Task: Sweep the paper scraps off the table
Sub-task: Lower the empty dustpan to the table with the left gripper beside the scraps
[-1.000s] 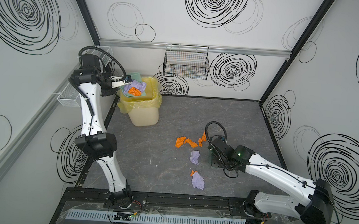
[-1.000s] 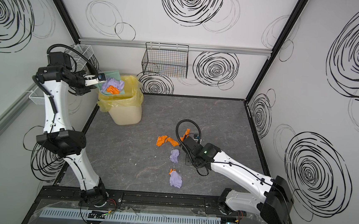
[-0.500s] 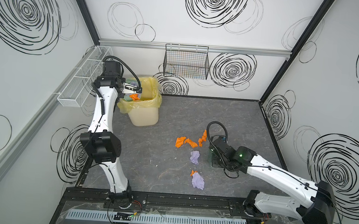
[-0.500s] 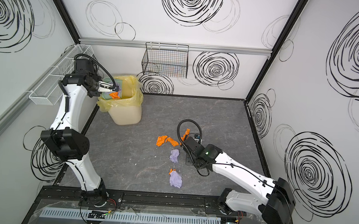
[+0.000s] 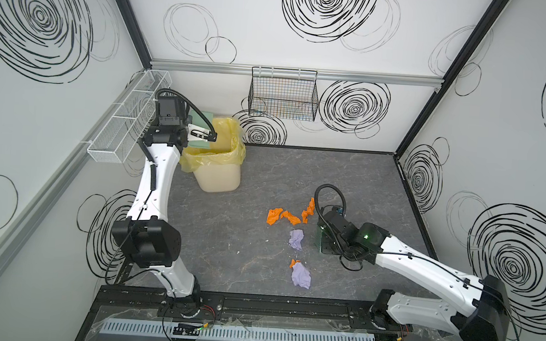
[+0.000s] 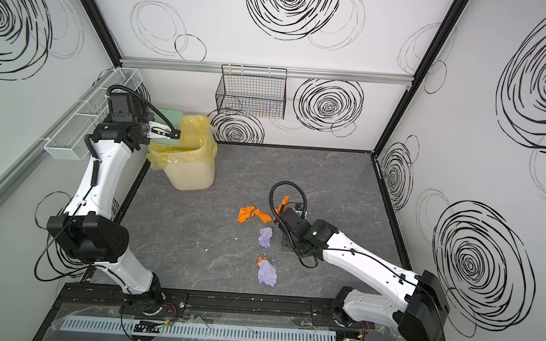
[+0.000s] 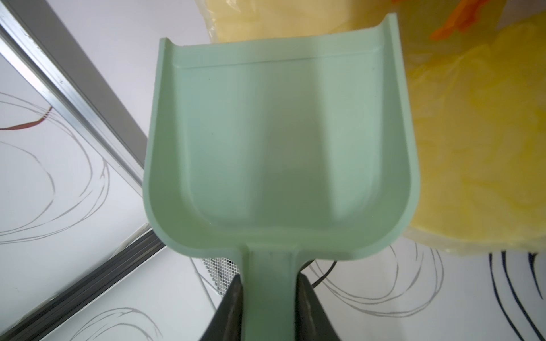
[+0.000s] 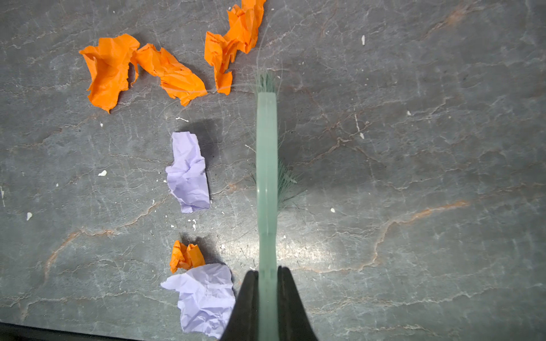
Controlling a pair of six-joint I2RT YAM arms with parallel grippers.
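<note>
Paper scraps (image 8: 187,171) lie beside right jaws clamping the brush (image 8: 266,177); left jaws clamp the dustpan (image 7: 277,141).

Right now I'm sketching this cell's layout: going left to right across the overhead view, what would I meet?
White wire-mesh wall shelf → cream waste bin with yellow plastic liner → leftmost crumpled orange paper scrap → green-bristled hand brush.
</note>
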